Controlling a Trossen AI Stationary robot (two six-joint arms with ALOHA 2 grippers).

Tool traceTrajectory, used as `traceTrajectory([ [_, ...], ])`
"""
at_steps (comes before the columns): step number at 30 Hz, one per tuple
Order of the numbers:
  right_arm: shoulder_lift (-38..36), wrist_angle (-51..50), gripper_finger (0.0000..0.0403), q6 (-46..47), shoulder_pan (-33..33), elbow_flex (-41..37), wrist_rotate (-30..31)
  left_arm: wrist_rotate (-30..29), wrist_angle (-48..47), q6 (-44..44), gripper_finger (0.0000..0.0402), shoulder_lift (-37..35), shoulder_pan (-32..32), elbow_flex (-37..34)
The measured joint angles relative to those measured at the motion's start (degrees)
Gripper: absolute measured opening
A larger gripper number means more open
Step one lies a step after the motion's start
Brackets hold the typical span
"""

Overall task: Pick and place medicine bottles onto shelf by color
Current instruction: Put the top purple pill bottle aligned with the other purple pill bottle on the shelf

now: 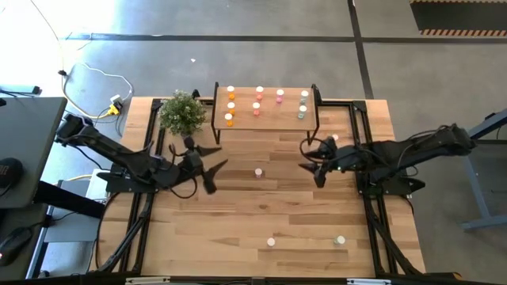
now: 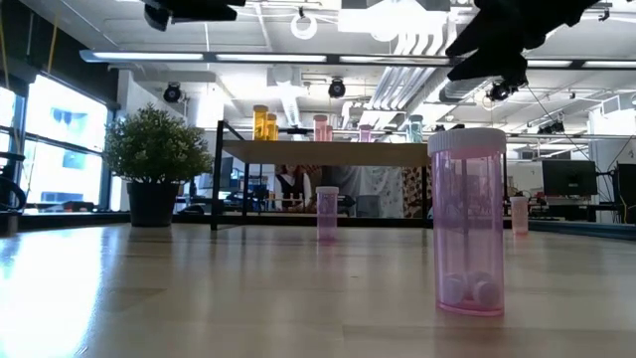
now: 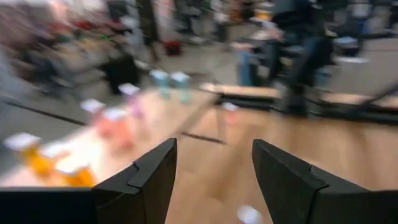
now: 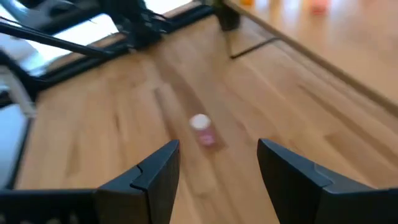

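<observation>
At the worktop's (image 1: 238, 214) middle stood one pink bottle (image 1: 258, 172), your two hands (left hand (image 1: 207, 168), right hand (image 1: 311, 162)) flanking it, fingers apart, empty. Approaching together risked collision, or toppling it short of the shelf (image 1: 269, 119).

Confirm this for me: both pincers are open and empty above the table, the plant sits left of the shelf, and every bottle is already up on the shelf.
One part is wrong: not every bottle is on the shelf. The high view shows bottles standing on the tabletop, one near the middle and two near the front edge. The rest holds: the left pincer and right pincer are open and empty, and the plant sits left of the shelf.
</observation>
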Motion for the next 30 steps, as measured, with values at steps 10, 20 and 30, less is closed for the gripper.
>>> traceTrajectory([
  [10,3.9,18.6,0.0206,-7.4,5.2,-4.1,4.8,7.1,-8.4,-10.4,0.02,-0.2,-0.9,-2.0],
  [20,13.7,35.1,0.0206,-18.4,4.9,-4.0,4.7,13.6,11.9,-13.9,0.02,-0.1,-1.8,-15.8],
  [30,22.1,41.1,0.0206,-16.6,3.4,-4.0,1.7,15.1,19.2,-11.3,0.02,-0.1,-1.8,-20.6],
])
